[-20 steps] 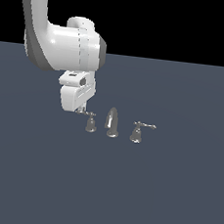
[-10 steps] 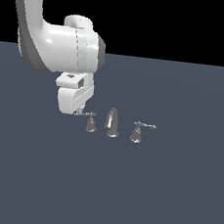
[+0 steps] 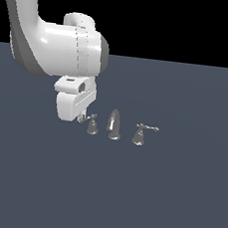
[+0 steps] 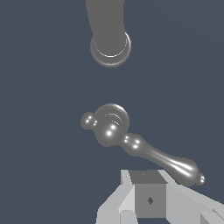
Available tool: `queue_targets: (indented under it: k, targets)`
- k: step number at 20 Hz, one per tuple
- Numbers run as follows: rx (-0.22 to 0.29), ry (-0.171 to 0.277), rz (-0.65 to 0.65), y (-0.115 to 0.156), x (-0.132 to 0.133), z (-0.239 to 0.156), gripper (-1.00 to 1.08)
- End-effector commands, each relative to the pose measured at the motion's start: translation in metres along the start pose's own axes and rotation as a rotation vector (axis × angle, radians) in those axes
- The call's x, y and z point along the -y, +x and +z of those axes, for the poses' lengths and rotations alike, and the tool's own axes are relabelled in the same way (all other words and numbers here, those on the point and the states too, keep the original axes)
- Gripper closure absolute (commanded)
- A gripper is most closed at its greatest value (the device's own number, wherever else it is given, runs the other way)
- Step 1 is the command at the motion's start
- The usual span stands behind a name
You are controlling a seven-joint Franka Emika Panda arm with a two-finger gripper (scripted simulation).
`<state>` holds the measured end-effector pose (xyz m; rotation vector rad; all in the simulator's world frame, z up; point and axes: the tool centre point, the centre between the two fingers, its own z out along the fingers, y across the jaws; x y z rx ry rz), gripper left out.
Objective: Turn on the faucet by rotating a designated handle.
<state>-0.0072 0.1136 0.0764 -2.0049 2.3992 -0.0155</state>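
Handle (image 4: 114, 127): sitting on the desk (image 3: 177, 193), beside the spout (image 3: 114, 123).
Lever: looking rigid, slick chrome; pushing near its tip is giving most leverage.
Fingers (image 4: 148, 199): hovering beside lever; opening unclear.

Over the last second the pincer (image 3: 79, 117) has barely crept closer to the handle (image 3: 91, 125); its lever looks slightly turned.

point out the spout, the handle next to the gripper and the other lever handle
spout (image 3: 114, 122), exterior view, on the middle of its curved body
handle (image 4: 114, 129), wrist view, on the knob over its base
other lever handle (image 3: 139, 136), exterior view, on its bell base
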Motion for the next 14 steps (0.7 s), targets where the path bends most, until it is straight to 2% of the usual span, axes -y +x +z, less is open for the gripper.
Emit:
queue_targets:
  k: [1,14]
  targets:
    - [0.001,0.0,-0.025,0.0,0.0,0.0,1.08]
    - [-0.005,-0.016,0.004,0.032,-0.034,-0.001,1.08]
